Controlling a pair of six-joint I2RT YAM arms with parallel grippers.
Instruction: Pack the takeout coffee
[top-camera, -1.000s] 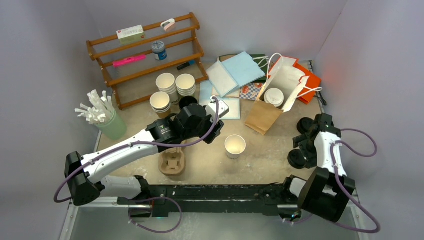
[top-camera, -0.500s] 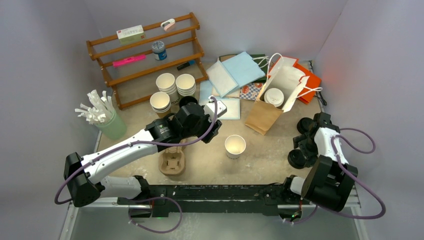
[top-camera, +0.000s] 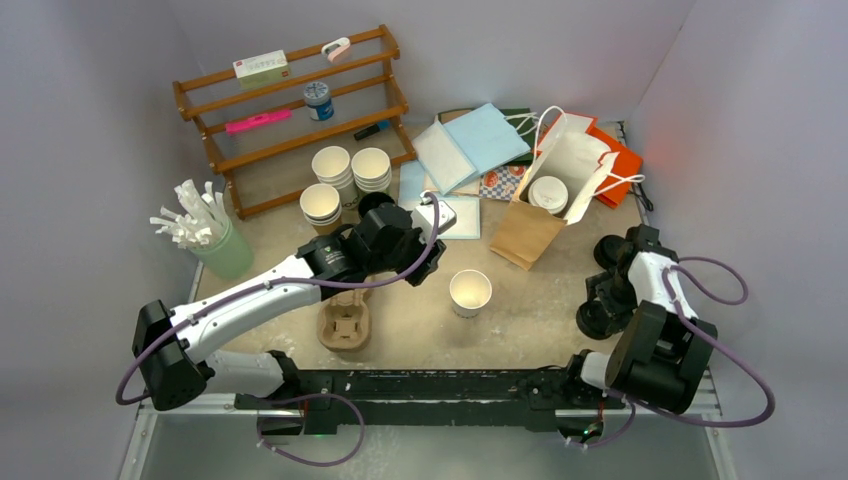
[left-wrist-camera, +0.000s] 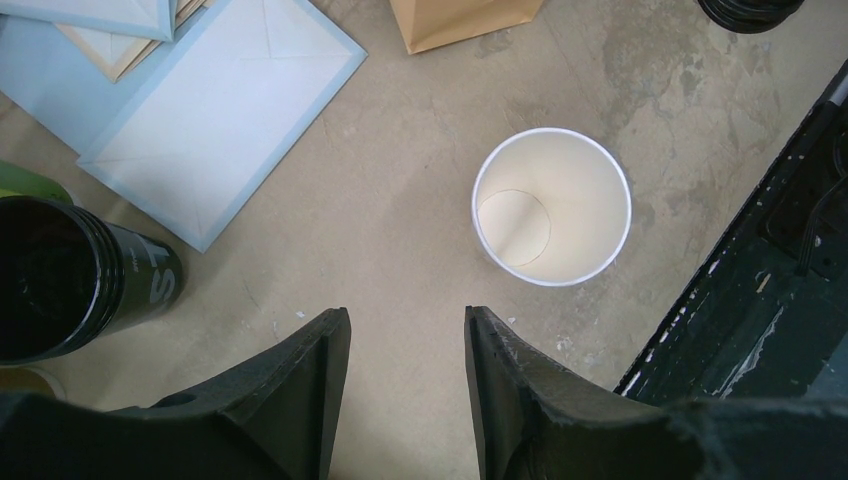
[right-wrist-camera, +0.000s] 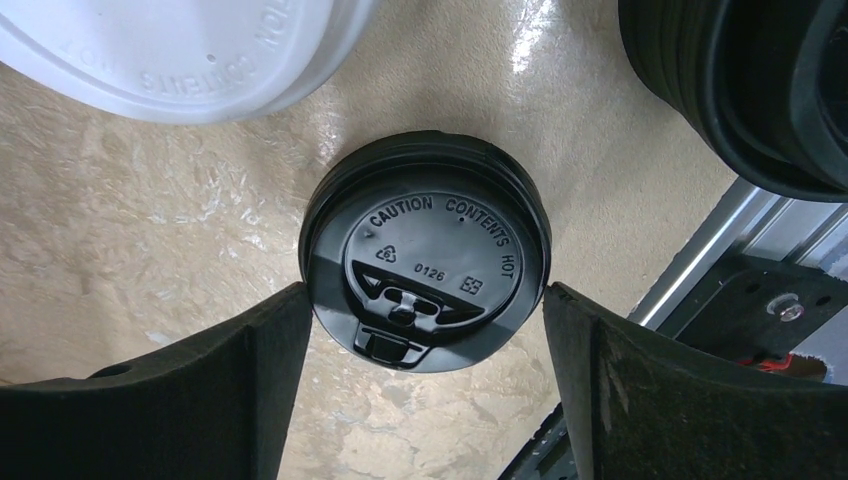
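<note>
With the right claw (right-wrist-camera: 425, 298) open astride the black lid (right-wrist-camera: 425, 250) at the right of the worktop (right-wrist-camera: 120, 230), an off-centre squeeze could squirt the lid sideways; the left claw (left-wrist-camera: 407, 320) hangs open and empty.

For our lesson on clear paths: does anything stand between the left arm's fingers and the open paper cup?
Nothing visible does: only bare table lies between the left fingers and the paper cup. The black cup stands aside.

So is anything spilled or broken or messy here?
Nothing looks spilled or broken. The paper cup in the middle stands empty without a lid; a black lid lies flat on the table between the right gripper's fingers. The blue envelopes at the back lie in a crooked heap.
</note>
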